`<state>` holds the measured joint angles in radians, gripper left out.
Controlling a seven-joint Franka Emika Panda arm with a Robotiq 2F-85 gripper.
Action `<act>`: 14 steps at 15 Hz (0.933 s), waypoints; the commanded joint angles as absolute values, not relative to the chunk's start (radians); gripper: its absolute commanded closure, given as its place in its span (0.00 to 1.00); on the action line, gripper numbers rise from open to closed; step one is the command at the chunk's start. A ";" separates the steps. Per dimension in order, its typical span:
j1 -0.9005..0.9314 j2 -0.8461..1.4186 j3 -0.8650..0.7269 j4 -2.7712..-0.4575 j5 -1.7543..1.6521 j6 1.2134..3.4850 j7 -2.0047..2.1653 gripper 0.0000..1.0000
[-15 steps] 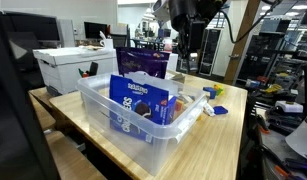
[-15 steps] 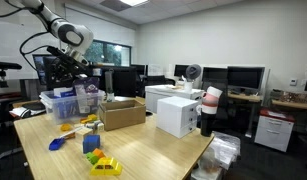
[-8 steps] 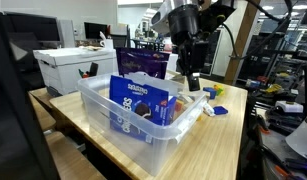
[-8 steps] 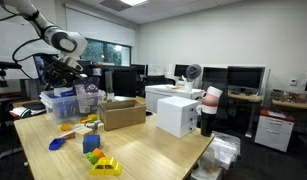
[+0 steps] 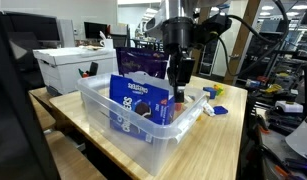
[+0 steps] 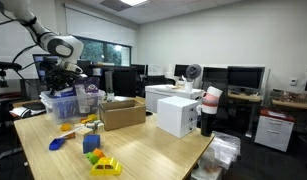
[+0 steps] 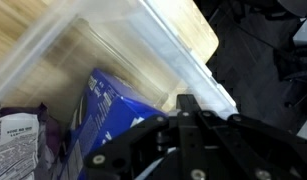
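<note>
In an exterior view, the pincer [image 5: 179,90] hangs tip-down in the mouth of the clear bin [image 5: 143,128]. Its fingers are drawn narrow together, and nothing shows between them. Just beside it, on the camera's side, the blue packet [image 5: 136,100] stands on edge, apparently propped by the bin's wall and the goods packed around it. A purple bag [image 5: 143,62] leans at the pincer's far side. The bin sits on the wooden surface [image 5: 218,150], probably there to keep the loose packets together.

In an exterior view, the pincer [image 6: 65,84] points down at a slant over the same bin [image 6: 61,106]. That downward pose suits a bin that can only be entered from the top. A cardboard box [image 6: 121,113] and toy blocks [image 6: 88,140] lie close to it.

In the wrist view, the pincer [image 7: 185,108] fills the lower frame, dark and closed. The blue packet [image 7: 108,110] lies just to the left of its tips, but it cannot be told whether they touch. The bin's rim [image 7: 178,55] runs just beyond.
</note>
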<state>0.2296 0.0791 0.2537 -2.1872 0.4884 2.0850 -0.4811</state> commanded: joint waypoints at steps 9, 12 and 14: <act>0.237 0.124 0.294 -2.188 0.498 2.168 -0.494 0.98; 0.239 0.129 0.301 -2.184 0.505 2.203 -0.498 0.98; 0.240 0.140 0.307 -2.176 0.515 2.242 -0.506 0.98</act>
